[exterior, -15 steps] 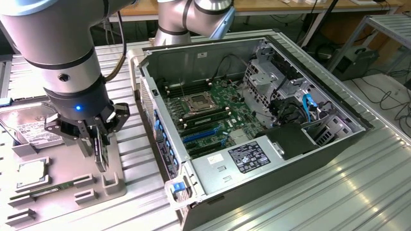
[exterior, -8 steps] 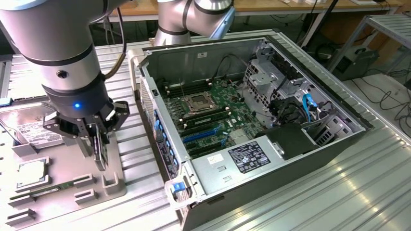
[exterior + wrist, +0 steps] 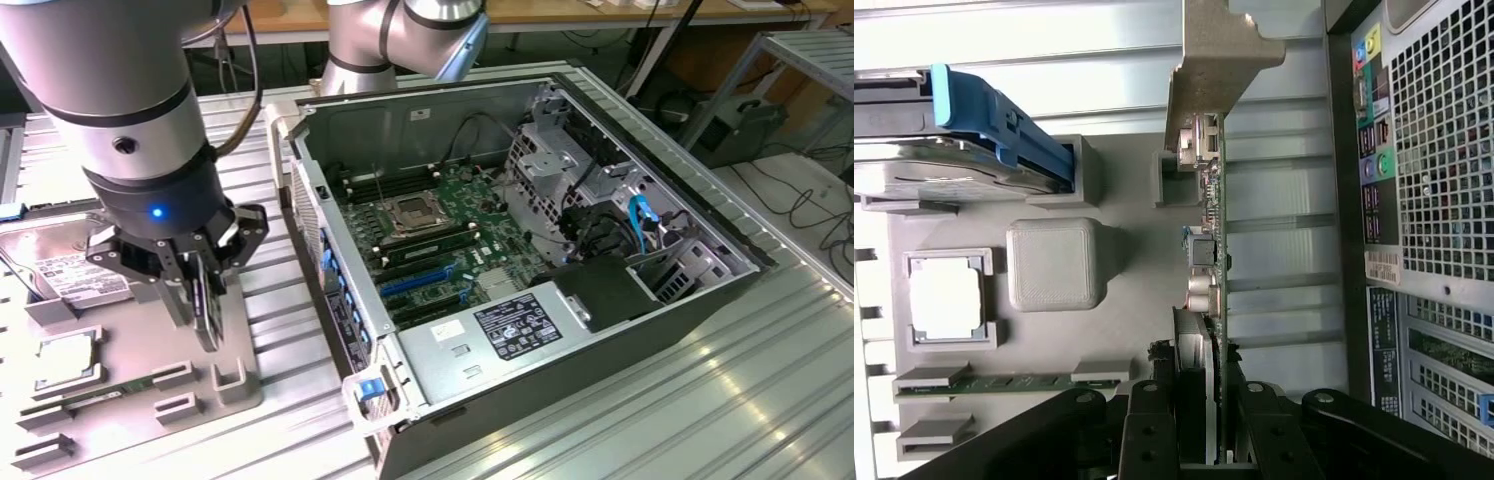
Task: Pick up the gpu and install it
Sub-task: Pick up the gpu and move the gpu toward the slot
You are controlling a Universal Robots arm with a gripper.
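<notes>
The gpu [image 3: 203, 308] stands edge-on as a dark narrow slab between my fingers, over the grey parts tray [image 3: 134, 340] at the exterior view's left. My gripper [image 3: 194, 290] is shut on the gpu. In the wrist view the gpu [image 3: 1216, 250] shows as a thin green card edge with small components, and its silver end bracket [image 3: 1214, 70] is at the far end. My gripper [image 3: 1204, 435] clamps the card's near end, with one black finger [image 3: 1149, 430] on each side. I cannot tell whether the card's lower edge touches the tray.
The open computer case [image 3: 641, 190] lies at the exterior view's right, with its motherboard and blue slots [image 3: 420, 283] exposed. On the tray sit a hard drive [image 3: 67, 275], a CPU [image 3: 946, 305] and a RAM stick [image 3: 994, 382]. The case's perforated rear panel [image 3: 1434, 150] is close beside the card.
</notes>
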